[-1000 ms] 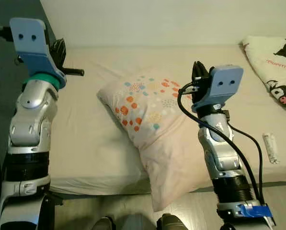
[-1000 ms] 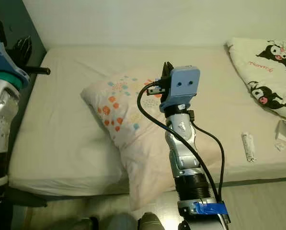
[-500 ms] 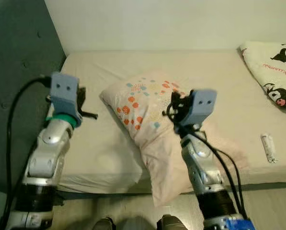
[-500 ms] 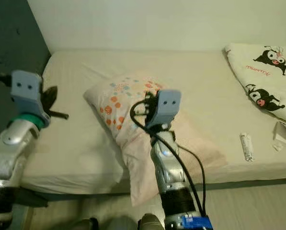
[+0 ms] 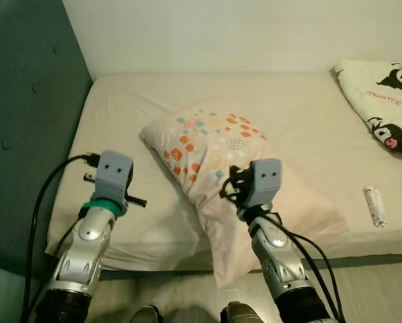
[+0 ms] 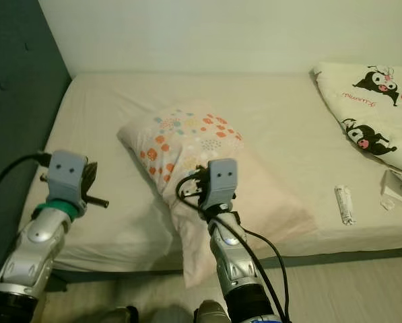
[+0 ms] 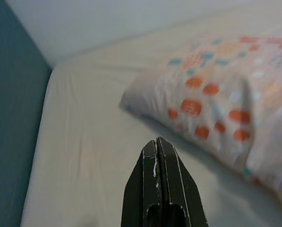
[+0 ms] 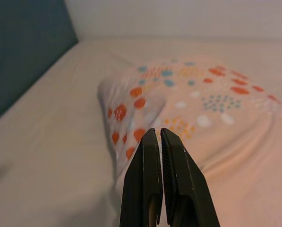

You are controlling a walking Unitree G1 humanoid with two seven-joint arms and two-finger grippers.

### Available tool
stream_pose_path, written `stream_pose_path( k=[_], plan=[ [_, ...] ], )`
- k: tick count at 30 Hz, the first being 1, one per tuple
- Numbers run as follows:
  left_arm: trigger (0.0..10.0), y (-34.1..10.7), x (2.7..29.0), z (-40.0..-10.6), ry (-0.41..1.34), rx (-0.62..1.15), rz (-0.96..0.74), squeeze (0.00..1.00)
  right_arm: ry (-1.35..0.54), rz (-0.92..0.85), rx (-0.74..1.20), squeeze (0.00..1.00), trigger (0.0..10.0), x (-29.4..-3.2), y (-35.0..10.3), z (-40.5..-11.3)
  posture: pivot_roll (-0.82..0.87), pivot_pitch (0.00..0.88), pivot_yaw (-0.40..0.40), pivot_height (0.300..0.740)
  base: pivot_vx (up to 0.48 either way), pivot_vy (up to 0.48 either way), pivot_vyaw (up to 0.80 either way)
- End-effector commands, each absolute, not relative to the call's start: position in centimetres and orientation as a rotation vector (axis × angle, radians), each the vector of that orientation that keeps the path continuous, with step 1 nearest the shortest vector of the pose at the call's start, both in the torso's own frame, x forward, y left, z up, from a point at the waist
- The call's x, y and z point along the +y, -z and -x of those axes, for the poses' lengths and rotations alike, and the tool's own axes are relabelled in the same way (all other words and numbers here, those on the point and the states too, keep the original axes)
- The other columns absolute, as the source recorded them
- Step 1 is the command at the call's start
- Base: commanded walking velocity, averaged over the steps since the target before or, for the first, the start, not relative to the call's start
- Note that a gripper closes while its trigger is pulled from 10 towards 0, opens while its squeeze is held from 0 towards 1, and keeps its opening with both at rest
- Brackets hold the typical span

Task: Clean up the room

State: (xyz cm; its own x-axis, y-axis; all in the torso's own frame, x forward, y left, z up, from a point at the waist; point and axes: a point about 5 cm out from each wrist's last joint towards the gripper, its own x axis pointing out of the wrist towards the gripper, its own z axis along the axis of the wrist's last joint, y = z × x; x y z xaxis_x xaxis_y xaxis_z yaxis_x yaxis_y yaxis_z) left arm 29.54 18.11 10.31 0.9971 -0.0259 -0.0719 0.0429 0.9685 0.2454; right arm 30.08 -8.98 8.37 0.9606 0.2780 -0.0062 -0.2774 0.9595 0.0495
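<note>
Diagonally, pillow (image 5: 214, 161) on bed (image 5: 308, 114).

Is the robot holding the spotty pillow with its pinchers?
No, nothing is held. The left gripper and right gripper are both shut on nothing, and the pillow just lies on the bed.

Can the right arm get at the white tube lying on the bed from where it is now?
Probably yes. The white tube lies in the open on the bed, out to the right of the right gripper, which sits shut over the pillow. Nothing stands between them.
</note>
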Motion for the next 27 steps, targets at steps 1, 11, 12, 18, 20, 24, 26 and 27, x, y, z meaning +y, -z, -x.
stream_pose_path(
  k=[1, 11, 12, 18, 20, 24, 26, 27],
  plan=[
    [10.0, -9.0, 18.4, -28.9, 0.018, 0.104, -0.263, 0.0, -0.289, 0.002, 0.054, 0.0, 10.0, -9.0, -7.2, -29.6, -0.01, 0.029, 0.011, 0.74, 0.0, 0.0, 0.0],
    [10.0, -9.4, 19.6, -29.3, -0.065, 0.04, -0.238, 0.0, -0.299, 0.05, -0.133, 0.0, 10.0, -8.9, -9.8, -30.1, -0.03, 0.011, 0.005, 0.74, 0.0, 0.0, 0.0],
    [10.0, -9.4, 19.6, -29.3, -0.065, 0.04, -0.238, 0.0, -0.299, 0.05, -0.133, 0.0, 10.0, -8.9, -9.8, -30.1, -0.03, 0.011, 0.005, 0.74, 0.0, 0.0, 0.0],
    [10.0, -11.0, 19.1, -30.0, -0.072, -0.047, -0.24, 0.0, -0.286, 0.029, -0.202, 0.0, 10.0, -9.0, -11.2, -30.4, -0.02, 0.0, -0.005, 0.74, 0.0, 0.0, 0.0],
    [10.0, -11.4, 18.9, -30.1, -0.071, -0.069, -0.24, 0.0, -0.284, 0.028, -0.209, 0.0, 10.0, -9.0, -11.3, -30.4, -0.02, 0.0, -0.011, 0.74, 0.0, 0.0, 0.0],
    [10.0, -12.7, 18.9, -30.7, -0.072, -0.115, -0.23, 0.0, -0.281, 0.016, -0.221, 0.0, 10.0, -9.3, -11.4, -30.5, -0.01, 0.0, -0.017, 0.74, 0.0, 0.0, 0.0],
    [10.0, -13.5, 19.7, -31.2, -0.086, -0.127, -0.219, 0.0, -0.279, 0.011, -0.231, 0.0, 10.0, -9.4, -11.5, -30.6, -0.01, 0.0, -0.023, 0.74, 0.0, 0.0, 0.0],
    [10.0, -13.8, 20.1, -31.3, -0.091, -0.128, -0.211, 0.0, -0.277, 0.007, -0.238, 0.0, 10.0, -9.5, -11.7, -30.6, -0.01, 0.0, -0.023, 0.74, 0.0, 0.0, 0.0]
  ],
)
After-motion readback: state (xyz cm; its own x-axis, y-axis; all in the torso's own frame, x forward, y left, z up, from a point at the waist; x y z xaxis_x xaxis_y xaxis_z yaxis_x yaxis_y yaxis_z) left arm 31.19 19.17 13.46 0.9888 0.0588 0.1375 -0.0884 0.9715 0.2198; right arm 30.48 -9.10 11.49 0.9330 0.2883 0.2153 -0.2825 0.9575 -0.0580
